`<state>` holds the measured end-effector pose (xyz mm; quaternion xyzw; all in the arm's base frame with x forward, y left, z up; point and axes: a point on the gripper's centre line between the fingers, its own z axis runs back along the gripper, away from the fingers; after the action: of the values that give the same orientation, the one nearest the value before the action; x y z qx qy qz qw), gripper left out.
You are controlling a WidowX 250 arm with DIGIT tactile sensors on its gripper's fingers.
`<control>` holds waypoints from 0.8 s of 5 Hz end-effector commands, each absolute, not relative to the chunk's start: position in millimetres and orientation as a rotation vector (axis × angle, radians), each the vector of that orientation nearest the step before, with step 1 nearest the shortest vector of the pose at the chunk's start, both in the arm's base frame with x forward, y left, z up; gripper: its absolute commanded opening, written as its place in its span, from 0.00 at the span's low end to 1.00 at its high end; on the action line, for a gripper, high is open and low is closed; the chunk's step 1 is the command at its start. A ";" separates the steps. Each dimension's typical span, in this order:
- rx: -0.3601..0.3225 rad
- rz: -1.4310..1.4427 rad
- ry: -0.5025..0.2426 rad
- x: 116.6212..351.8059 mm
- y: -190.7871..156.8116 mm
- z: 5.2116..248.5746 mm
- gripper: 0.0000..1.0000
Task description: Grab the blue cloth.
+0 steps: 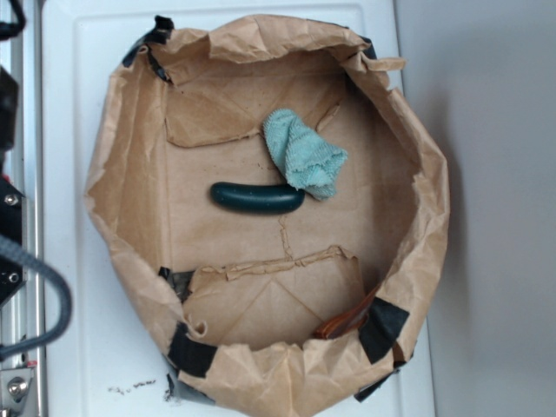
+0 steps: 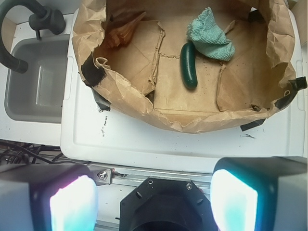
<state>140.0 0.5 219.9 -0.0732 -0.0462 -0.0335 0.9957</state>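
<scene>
**Cloth and cucumber in a paper-lined tub**

A white surface (image 1: 95,347) carries a round tub lined with crumpled brown paper (image 1: 122,174), its rim held down here and there by strips of black tape (image 1: 189,352). The cucumber (image 1: 257,198), dark green and smooth, lies on the paper floor near the middle of the tub. The cloth (image 1: 304,153), pale teal-blue and fuzzy, sits bunched up just beside the cucumber's one end, touching or slightly overlapping it. In the exterior view an orange-brown object (image 1: 347,320) shows partly against the tub wall, well apart from the cucumber; what it is cannot be told.

In the wrist view a grey sink (image 2: 36,77) with a dark tap (image 2: 29,24) lies beyond the tub's edge, on the far side from the cloth relative to the cucumber. The claw (image 2: 151,202) hangs outside the tub, over the white surface's edge and a metal rail, well apart from the cucumber and cloth. Its two fingers (image 2: 72,204) stand spread wide, with nothing between them.
</scene>
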 end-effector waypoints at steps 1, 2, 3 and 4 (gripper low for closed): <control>-0.130 -0.001 -0.163 196.0 -23.1 184.5 1.00; -0.125 0.017 -0.192 225.0 -32.6 152.9 1.00; -0.105 0.039 -0.260 249.3 -32.9 127.3 1.00; -0.132 0.109 -0.196 282.0 -17.3 120.8 1.00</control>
<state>271.2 -24.6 106.0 -0.0662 -0.0638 0.0457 0.9947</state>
